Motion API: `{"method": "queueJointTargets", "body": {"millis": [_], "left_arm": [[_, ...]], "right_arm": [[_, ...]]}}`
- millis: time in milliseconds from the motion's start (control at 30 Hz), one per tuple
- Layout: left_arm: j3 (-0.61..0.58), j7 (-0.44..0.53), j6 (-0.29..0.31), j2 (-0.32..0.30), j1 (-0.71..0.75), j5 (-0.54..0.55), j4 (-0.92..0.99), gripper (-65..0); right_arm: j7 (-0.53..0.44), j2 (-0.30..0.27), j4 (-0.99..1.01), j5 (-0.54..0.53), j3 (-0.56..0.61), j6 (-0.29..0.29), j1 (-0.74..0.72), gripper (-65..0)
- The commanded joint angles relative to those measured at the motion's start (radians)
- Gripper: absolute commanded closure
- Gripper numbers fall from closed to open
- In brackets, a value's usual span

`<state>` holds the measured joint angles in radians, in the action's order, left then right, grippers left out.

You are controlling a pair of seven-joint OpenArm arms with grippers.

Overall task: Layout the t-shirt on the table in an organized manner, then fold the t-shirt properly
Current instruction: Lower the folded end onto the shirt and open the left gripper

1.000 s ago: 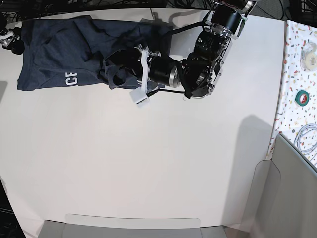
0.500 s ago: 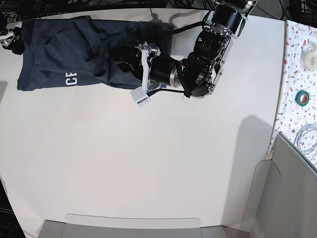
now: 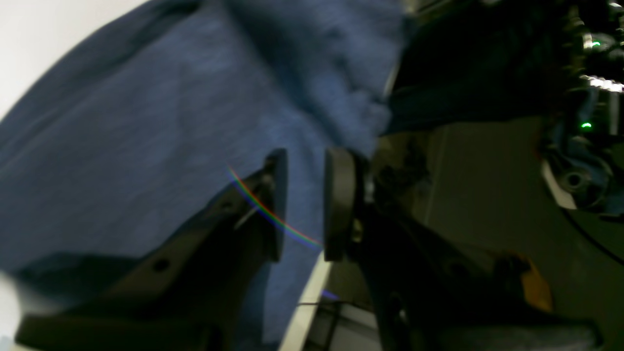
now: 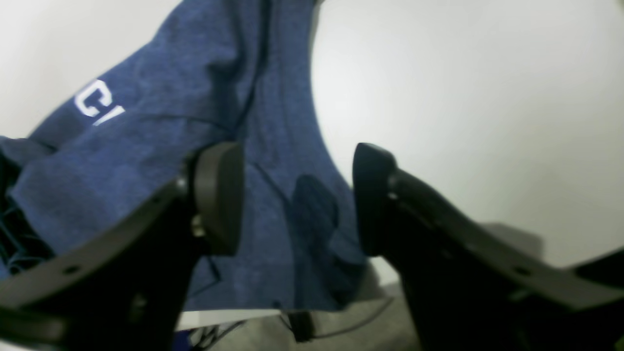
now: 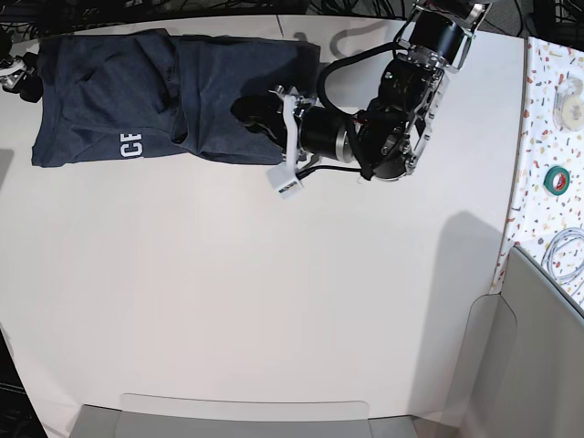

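The t-shirt (image 5: 155,96) is seen lying at the far edge of the table (image 5: 274,301), near the far left corner in the base view. It is bunched and wrinkled, not spread flat. White letters (image 5: 130,145) are shown near its front edge on the left side. One edge of the cloth is seen hanging a bit past the table's edge in the right wrist view.

The left gripper (image 5: 258,111) is held well above the right part of the shirt. In its wrist view, its two dark fingers (image 3: 278,204) are seen standing close together with a thin gap between them. Blue cloth is seen behind the gap, but it cannot be told if any cloth is pinched. The picture is blurry there.

The right gripper (image 4: 297,195) is found at the shirt's left end, by the table's far left corner. Its jaws are spread wide, and nothing is held between them. The shirt lies under them.

The left arm (image 5: 401,100) is stretched across the far right part of the table and covers some of the shirt's right edge.

A narrow speckled surface (image 5: 547,182) is seen beside the table's right edge. A green tape roll (image 5: 557,179), a white roll (image 5: 572,109) and a coiled cable (image 5: 566,255) are laid on it.
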<state>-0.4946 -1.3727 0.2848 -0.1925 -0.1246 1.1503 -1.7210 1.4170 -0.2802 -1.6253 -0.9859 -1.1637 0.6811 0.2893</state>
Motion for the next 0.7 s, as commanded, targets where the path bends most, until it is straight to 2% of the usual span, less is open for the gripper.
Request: {"method": "queueJointTargets", "body": {"millis": [0, 67, 133, 233, 433, 533, 667], "left_arm": [[0.018, 0.029, 0.003, -0.011, -0.016, 0.026, -0.018, -9.5], [0.037, 0.043, 0.003, -0.034, -0.013, 0.026, -0.018, -9.3], [0.052, 0.052, 0.003, -0.054, 0.006, 0.026, -0.018, -9.3], [0.076, 0.062, 0.003, -0.063, 0.023, 0.026, -0.017, -9.3], [0.092, 0.062, 0.003, -0.065, 0.029, 0.024, -0.012, -9.3], [0.092, 0.062, 0.003, -0.075, 0.029, 0.024, -0.012, -9.3], [0.092, 0.062, 0.003, -0.077, 0.029, 0.024, -0.012, -9.3]], "right_arm": [[-0.021, -0.043, -0.014, -0.015, -0.009, 0.015, -0.012, -26.4], [-0.021, -0.061, -0.014, -0.017, -0.009, 0.015, -0.014, -22.7], [-0.021, -0.086, -0.014, -0.020, -0.006, 0.015, -0.014, -22.8], [-0.021, -0.095, -0.011, -0.020, -0.005, 0.017, -0.034, -27.9], [-0.021, -0.106, 0.121, -0.051, 0.040, 0.017, -0.054, -45.0], [-0.021, -0.113, 0.248, -0.121, 0.078, 0.017, -0.054, -46.5], [-0.021, -0.139, 0.351, -0.146, 0.132, 0.017, -0.074, -46.5]]}}
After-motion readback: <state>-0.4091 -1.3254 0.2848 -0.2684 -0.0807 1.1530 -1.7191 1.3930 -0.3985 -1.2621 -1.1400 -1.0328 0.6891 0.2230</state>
